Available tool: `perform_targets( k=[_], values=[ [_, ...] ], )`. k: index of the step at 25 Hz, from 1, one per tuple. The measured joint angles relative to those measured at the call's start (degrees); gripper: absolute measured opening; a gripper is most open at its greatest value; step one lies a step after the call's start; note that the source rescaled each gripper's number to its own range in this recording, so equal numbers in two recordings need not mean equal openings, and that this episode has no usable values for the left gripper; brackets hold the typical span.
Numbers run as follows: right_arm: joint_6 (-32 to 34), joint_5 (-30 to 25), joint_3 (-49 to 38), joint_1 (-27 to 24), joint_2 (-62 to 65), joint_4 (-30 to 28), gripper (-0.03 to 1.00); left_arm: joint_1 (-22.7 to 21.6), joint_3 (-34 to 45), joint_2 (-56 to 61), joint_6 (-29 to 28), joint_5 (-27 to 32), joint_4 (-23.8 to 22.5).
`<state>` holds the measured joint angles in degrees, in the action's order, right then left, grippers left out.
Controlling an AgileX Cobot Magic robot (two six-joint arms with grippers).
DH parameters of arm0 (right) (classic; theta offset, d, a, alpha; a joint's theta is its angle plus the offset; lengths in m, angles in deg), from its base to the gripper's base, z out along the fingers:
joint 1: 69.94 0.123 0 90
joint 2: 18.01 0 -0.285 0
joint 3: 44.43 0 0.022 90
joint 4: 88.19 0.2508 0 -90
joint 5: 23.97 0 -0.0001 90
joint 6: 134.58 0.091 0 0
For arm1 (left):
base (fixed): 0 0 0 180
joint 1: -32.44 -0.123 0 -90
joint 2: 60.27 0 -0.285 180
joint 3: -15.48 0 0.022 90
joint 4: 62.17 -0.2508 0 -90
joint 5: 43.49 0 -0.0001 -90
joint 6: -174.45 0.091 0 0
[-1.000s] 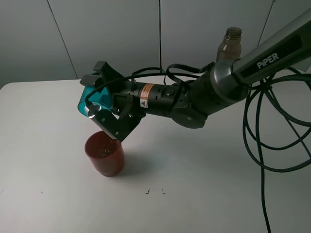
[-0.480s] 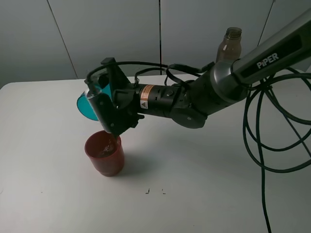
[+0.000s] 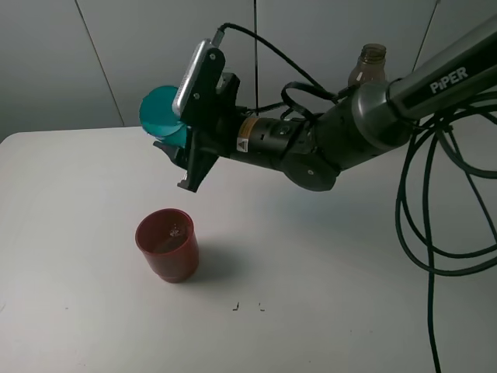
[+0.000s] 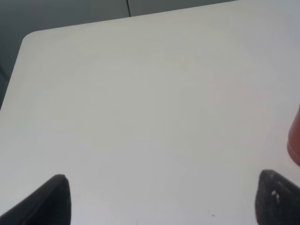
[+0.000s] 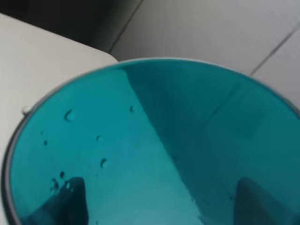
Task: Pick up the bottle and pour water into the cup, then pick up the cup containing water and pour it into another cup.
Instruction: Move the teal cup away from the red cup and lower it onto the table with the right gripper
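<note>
The right gripper grips the teal cup, tilted, above the red-brown cup at its 12 o'clock. Only droplets remain inside; pouring seems finished. The bottle stands at 2 o'clock. The left gripper is open.

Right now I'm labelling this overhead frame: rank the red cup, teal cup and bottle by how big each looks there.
1. red cup, fully visible.
2. teal cup and bottle: unsure, both look alike and are partly hidden by the arm; the bottle stands farther back.

The tall smoky grey-brown translucent plastic bottle is hidden below its shoulder behind the right arm, and the squat red-brown plastic cup is cut off by the left wrist view's edge.
</note>
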<state>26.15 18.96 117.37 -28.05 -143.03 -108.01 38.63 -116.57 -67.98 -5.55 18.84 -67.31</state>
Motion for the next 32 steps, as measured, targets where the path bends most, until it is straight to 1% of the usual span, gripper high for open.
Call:
perform_targets(
  k=[2, 5, 12, 15, 20, 27, 32],
  values=[
    [7.51, -0.94, 0.0, -1.24, 0.0, 0.0, 0.04, 0.0, 0.0, 0.0, 0.0, 0.0, 0.0],
    [15.68, -2.72, 0.0, -3.52, 0.0, 0.26, 0.04, 0.0, 0.0, 0.0, 0.0, 0.0, 0.0],
    [25.14, -3.01, 0.12, -7.79, -2.76, 0.68, 0.04, 0.0, 0.0, 0.0, 0.0, 0.0, -0.09],
    [27.73, -3.35, 1.85, -9.0, -5.9, 0.67, 0.04, 0.0, 0.0, 0.0, 0.0, 0.0, -0.09],
    [32.57, -3.35, 7.91, -10.42, -11.41, -0.8, 0.04, 0.0, 0.0, 0.0, 0.0, 0.0, -0.09],
    [33.6, -3.35, 14.89, -10.69, -19.18, -2.11, 0.04, 0.0, 0.0, 0.0, 0.0, 0.0, -0.09],
    [33.72, -4.26, 15.58, -10.79, -20.37, -3.13, 0.04, 0.0, 0.0, 0.0, 0.0, 0.0, -0.09]
  ],
)
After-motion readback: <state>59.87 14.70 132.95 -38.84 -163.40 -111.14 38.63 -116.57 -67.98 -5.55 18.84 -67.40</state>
